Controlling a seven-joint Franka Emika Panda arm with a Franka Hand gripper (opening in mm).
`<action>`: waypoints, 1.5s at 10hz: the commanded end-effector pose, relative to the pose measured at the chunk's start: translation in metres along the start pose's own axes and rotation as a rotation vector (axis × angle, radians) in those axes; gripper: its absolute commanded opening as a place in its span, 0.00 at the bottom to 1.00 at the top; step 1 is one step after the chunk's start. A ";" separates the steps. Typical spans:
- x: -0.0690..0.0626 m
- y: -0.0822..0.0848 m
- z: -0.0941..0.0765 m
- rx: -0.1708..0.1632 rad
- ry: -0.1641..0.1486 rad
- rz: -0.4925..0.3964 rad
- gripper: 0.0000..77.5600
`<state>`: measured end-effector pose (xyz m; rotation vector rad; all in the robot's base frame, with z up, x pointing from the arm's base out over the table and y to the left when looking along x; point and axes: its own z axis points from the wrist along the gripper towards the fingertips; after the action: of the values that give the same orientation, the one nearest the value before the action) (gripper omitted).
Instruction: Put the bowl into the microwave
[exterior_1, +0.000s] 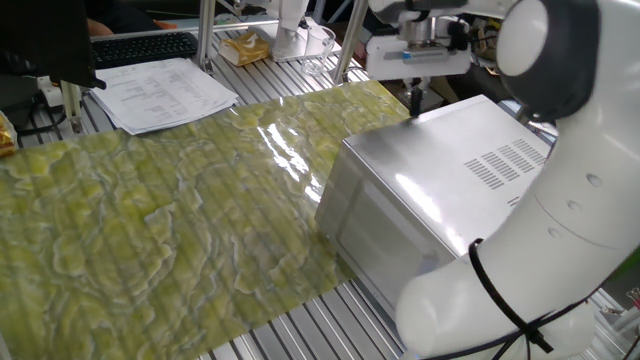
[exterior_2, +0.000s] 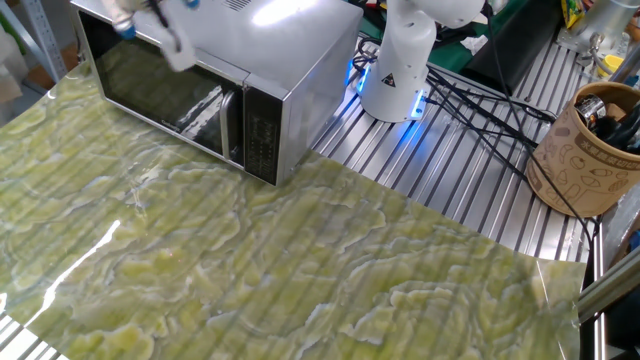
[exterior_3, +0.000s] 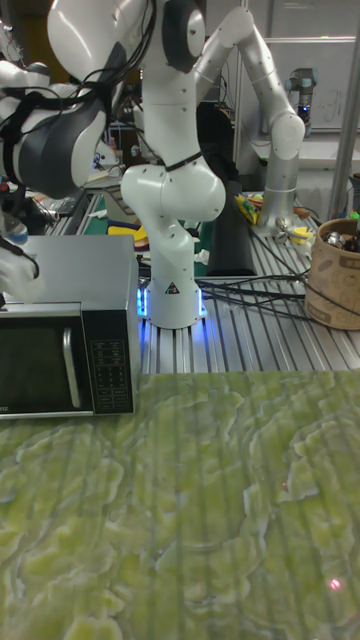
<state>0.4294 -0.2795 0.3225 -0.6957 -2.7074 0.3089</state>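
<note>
The silver-grey microwave (exterior_1: 430, 190) stands at the right of the green marbled mat, its dark glass door (exterior_2: 160, 95) flat against the body. The bowl is out of view in every frame. My gripper (exterior_1: 415, 100) hangs at the microwave's top front edge, just above the door. It looks shut with nothing in it. In the other fixed view the gripper (exterior_2: 165, 28) is motion-blurred at the top left corner of the microwave (exterior_2: 270, 50). In the tall view the gripper (exterior_3: 22, 270) shows at the left edge, over the microwave (exterior_3: 70, 265).
The robot base (exterior_2: 400, 70) with black cables stands just beside the microwave. A brown paper cup (exterior_2: 585, 150) holding tools sits at the far right. Printed sheets (exterior_1: 160, 90) and a keyboard (exterior_1: 140, 45) lie beyond the mat's far corner.
</note>
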 end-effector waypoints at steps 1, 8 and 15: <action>-0.017 0.000 -0.014 0.043 -0.001 -0.022 0.02; -0.105 -0.020 -0.132 -0.118 -0.154 -0.160 0.02; -0.097 -0.015 -0.126 -0.342 -0.211 -0.177 0.02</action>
<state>0.5157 -0.3136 0.3939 -0.5697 -2.9317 0.0760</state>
